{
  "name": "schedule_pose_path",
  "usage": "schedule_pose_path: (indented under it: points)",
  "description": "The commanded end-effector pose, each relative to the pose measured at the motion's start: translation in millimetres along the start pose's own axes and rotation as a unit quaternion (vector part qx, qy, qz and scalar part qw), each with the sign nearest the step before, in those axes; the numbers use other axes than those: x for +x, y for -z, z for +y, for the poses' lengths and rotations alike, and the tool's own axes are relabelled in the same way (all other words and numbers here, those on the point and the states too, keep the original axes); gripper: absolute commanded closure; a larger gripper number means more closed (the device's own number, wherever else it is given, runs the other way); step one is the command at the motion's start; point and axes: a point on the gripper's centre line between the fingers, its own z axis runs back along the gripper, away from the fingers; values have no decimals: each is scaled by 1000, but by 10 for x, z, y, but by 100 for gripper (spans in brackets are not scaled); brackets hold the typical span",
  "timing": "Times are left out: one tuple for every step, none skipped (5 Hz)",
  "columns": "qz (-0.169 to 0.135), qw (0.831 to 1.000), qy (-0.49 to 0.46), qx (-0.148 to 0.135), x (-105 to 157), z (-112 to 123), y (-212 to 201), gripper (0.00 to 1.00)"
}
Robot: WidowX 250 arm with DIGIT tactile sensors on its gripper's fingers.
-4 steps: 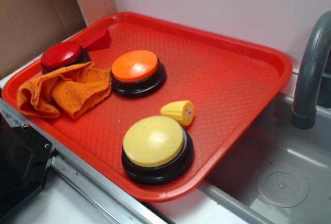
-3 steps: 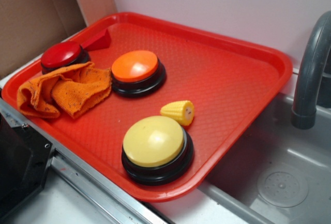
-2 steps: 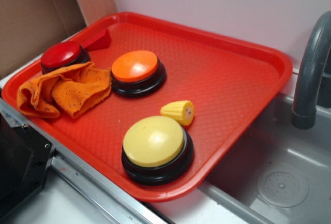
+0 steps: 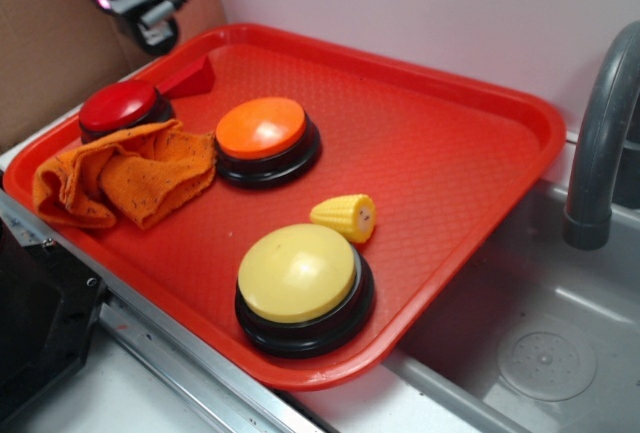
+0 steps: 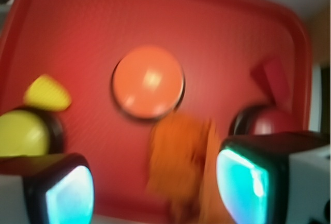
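My gripper [image 4: 155, 33] hangs high at the back left, above the far left corner of the red tray [image 4: 450, 153]. In the wrist view the gripper [image 5: 155, 188] is open, its pads [image 5: 243, 180] wide apart with nothing held. The view is blurred. Below it lies a crumpled orange cloth [image 5: 181, 157], seen in the exterior view [image 4: 130, 173] at the tray's left edge. Nearby stand a red button [image 4: 120, 105], an orange button [image 4: 262, 128] and a yellow button [image 4: 297, 273]. A toy corn cob [image 4: 345, 216] lies by the yellow one.
A small red wedge [image 4: 195, 78] sits behind the red button. A grey sink [image 4: 560, 353] with a faucet [image 4: 600, 133] lies right of the tray. Cardboard [image 4: 50, 53] stands at the back left; a black box [image 4: 30, 333] is at the front left.
The gripper has come into the exterior view at the top left; before, it was out of sight. Nothing on the tray has moved.
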Motion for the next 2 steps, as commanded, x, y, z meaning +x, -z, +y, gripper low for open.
schedule_pose_path:
  points:
    - [-18, 1000, -7, -13, 272, 151, 531, 0]
    - [-10, 1000, -11, -26, 364, 33, 765, 0]
